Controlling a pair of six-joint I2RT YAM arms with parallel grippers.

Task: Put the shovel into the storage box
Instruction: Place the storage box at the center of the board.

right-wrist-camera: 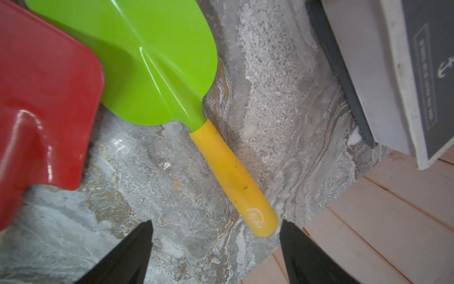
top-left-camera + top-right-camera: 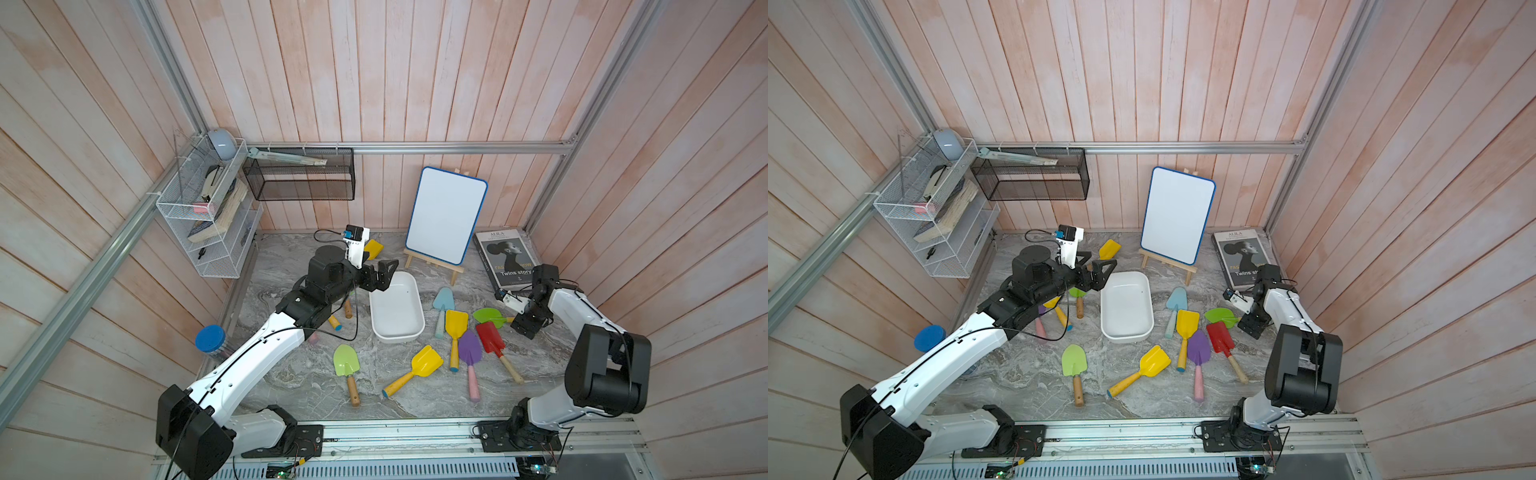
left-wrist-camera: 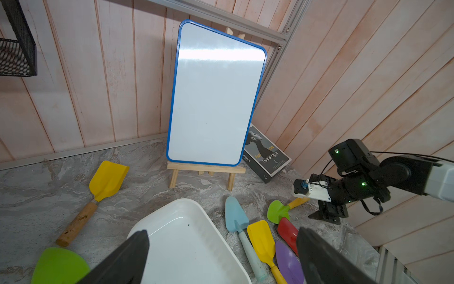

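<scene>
The storage box (image 2: 417,291) (image 2: 1147,291) (image 3: 157,216) is a white tub, empty, in the middle of the marble table. Several toy shovels lie around it. A green shovel (image 2: 487,316) (image 2: 1220,316) (image 3: 277,211) (image 1: 147,61) with a yellow handle (image 1: 233,177) lies right of the box. My right gripper (image 2: 525,327) (image 1: 216,223) is open, low over the table, and the handle's end sits between its fingers, close to one of them. My left gripper (image 2: 380,277) (image 2: 1096,276) (image 3: 222,232) hangs open and empty above the box's far left end.
Red (image 2: 490,337), purple (image 2: 470,348), yellow (image 2: 456,324) and light blue (image 2: 444,298) shovels crowd the green one. A whiteboard on an easel (image 2: 446,216) and a book (image 2: 505,257) stand behind. On the wall hang a black mesh basket (image 2: 299,174) and a white wire rack (image 2: 208,216).
</scene>
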